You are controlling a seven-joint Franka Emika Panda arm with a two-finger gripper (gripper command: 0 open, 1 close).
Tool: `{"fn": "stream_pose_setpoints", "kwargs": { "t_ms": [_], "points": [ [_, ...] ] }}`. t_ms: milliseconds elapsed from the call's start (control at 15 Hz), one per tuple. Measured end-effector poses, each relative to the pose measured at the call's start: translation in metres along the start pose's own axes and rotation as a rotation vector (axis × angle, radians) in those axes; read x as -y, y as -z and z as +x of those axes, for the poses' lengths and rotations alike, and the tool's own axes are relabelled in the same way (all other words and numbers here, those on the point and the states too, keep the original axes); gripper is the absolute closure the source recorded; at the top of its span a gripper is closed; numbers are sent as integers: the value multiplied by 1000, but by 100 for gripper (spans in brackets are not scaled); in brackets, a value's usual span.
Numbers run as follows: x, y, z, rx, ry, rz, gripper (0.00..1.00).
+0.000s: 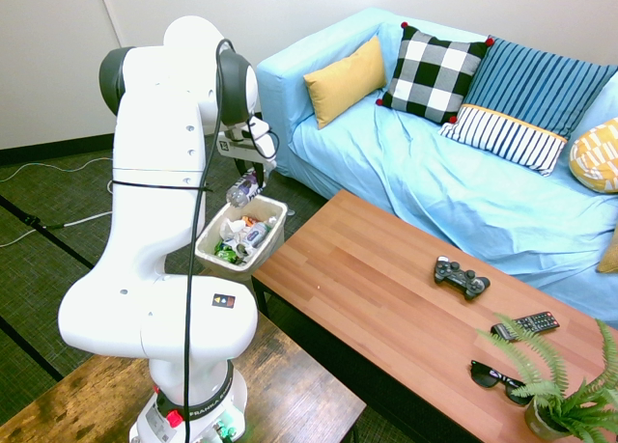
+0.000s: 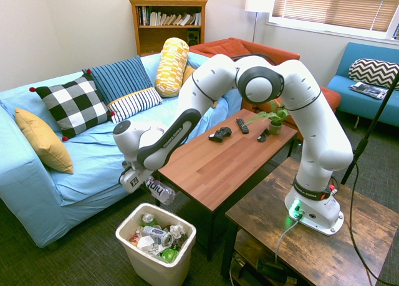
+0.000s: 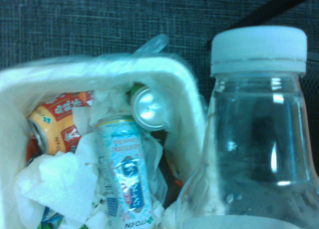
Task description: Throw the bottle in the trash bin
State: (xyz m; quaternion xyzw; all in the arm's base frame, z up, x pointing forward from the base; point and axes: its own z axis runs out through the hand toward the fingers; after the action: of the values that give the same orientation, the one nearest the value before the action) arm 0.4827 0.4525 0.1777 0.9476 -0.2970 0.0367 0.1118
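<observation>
White arm's gripper [image 2: 151,184] closed around the bottle [image 2: 160,190], bottle tilted in the air just above the trash bin [image 2: 155,265], bin holding cans [image 3: 148,108] and crumpled paper [image 3: 55,181], beside the wooden coffee table [image 2: 218,161]

The dark carpeted floor [image 2: 81,261] bears the trash bin [image 2: 156,267], just beside the wooden coffee table [image 2: 218,161].
</observation>
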Motion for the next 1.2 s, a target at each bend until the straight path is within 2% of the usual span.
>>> {"fn": "stream_pose_setpoints", "kwargs": {
  "t_ms": [67,400,1200],
  "points": [
    [8,-7,-10,-7,19,-12,0],
    [15,-29,10,-13,30,-47,0],
    [5,-46,12,6,24,-63,0]
  ]
}}
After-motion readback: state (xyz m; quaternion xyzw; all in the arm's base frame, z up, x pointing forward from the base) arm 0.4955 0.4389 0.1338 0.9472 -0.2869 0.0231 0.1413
